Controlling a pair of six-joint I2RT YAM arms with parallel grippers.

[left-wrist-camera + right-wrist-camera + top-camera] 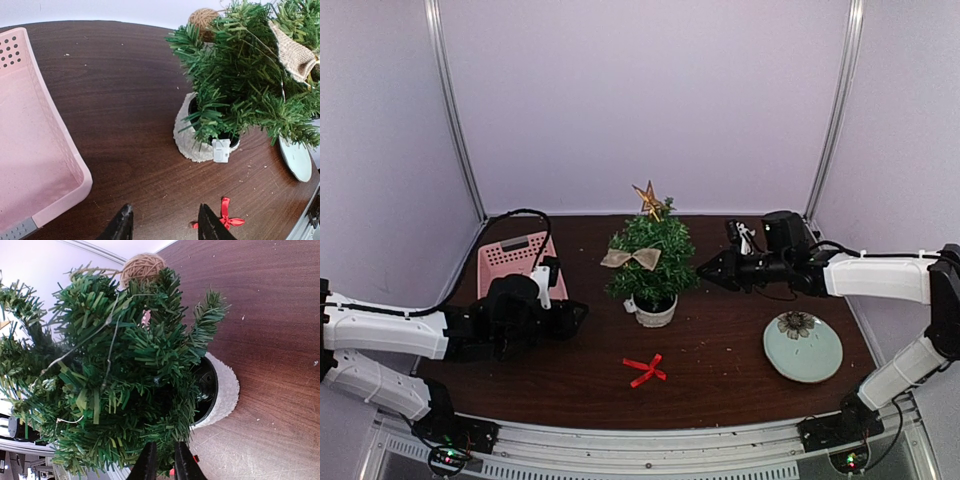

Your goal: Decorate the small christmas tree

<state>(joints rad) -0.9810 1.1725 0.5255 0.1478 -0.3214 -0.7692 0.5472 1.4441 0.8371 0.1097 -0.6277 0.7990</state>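
Bearing everything: a dark wood-grain counter (pixel 720 395), which carried scattered specks.
Room: pale lilac walls (pixel 650 100) closed three sides.
Tree: one small christmas tree (pixel 655 262) stood upright mid-counter.
On it: one star (pixel 648 198), one burlap bow (pixel 631 259), one twine ball (pixel 143 267).
Loose: one pink basket (pixel 510 255), one red bow (pixel 645 370), one green plate (pixel 803 347).
Left end effector (pixel 165 220): was partly open, empty.
Right end effector (pixel 164 460): was narrow, nearly closed at the foliage.

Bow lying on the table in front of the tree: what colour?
The loose bow is red, shown best in the top external view.
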